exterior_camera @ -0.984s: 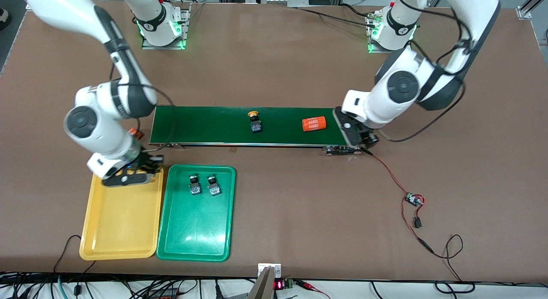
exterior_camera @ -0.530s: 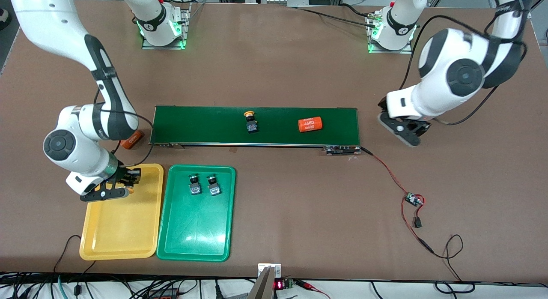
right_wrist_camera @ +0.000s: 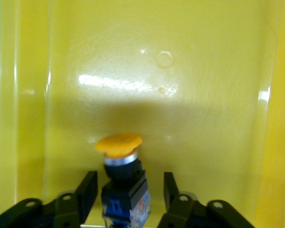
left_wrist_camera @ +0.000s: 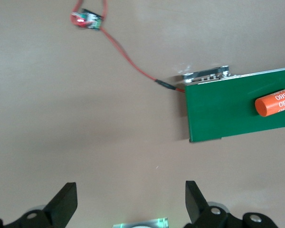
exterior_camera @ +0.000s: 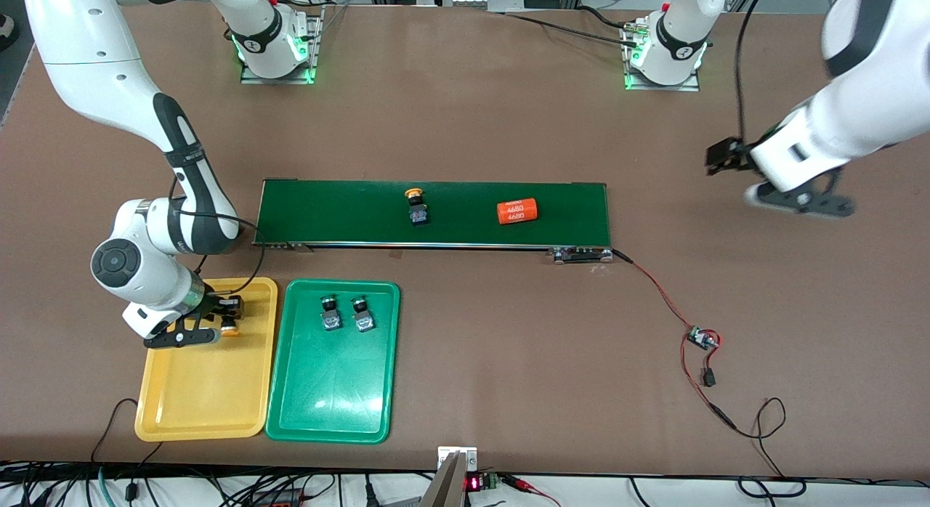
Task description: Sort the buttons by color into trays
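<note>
Brown surface, near to far: yellow tray [exterior_camera: 207, 391] beside green tray [exterior_camera: 330, 391], which already holds 2 green-capped buttons [exterior_camera: 346, 312]. Over the yellow tray, right gripper [exterior_camera: 218, 325], fingers [right_wrist_camera: 85, 190] parted either side of a yellow-capped button [right_wrist_camera: 121, 180], not pinching it; best lifted straight up without nudging. Button's long axis running along the tray floor, cap away from the wrist. On the conveyor belt [exterior_camera: 436, 213], 1 more yellow-capped button [exterior_camera: 416, 206] and an orange cylinder [exterior_camera: 516, 211]. Left gripper [left_wrist_camera: 130, 204] spread, empty, over bare surface.

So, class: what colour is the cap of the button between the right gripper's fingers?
Yellow-orange cap; right wrist view.
</note>
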{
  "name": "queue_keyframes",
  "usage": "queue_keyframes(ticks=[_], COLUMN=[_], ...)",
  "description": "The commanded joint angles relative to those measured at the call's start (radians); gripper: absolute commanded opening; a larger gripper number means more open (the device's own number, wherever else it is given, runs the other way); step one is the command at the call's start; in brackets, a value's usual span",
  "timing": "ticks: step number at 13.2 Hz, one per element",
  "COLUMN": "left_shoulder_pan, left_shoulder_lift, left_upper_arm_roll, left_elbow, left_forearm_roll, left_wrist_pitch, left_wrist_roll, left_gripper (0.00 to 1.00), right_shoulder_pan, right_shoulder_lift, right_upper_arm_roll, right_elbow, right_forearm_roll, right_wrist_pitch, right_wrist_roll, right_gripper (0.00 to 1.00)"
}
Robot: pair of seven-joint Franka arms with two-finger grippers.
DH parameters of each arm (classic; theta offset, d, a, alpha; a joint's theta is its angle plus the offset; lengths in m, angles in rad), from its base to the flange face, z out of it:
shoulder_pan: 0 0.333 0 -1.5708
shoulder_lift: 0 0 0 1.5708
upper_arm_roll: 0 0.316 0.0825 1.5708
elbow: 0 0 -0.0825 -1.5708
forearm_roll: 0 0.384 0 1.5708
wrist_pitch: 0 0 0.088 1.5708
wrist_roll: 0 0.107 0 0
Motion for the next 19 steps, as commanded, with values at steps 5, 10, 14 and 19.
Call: queue_keyframes(ticks=[5, 10, 14, 19], left_shoulder_pan=[0.049, -0.007, 0.003, 0.001], left_shoulder_lift=[-0.089, -0.112, -0.101, -0.095], left_upper_arm_roll=[-0.02, 0.089, 0.083, 0.073], left_elbow=[0.012, -0.044, -0.021, -0.009], left_forearm_roll=[0.076, -0.008, -0.003, 0.013], left_wrist_pitch=[0.022, 0.053, 0.036, -0.015], left_wrist_roll=[-0.017, 0.023, 0.014, 0.009], left_gripper=[1.0, 1.0, 1.0, 1.0], right_shoulder_pan=[0.015, 0.087, 0.092, 0.219], right_shoulder_lift=[-0.129, -0.311, -0.431, -0.476], right_upper_arm_roll=[0.013, 0.065, 0.174, 0.214], right_elbow=[-0.085, -0.294, -0.435, -0.477], right_forearm_roll=[0.015, 0.039, 0.119, 0.113], right_wrist_pitch=[-0.073, -0.113, -0.12, -0.118], right_wrist_roll=[0.018, 0.274, 0.365, 0.561], right_gripper=[1.0, 1.0, 1.0, 1.0])
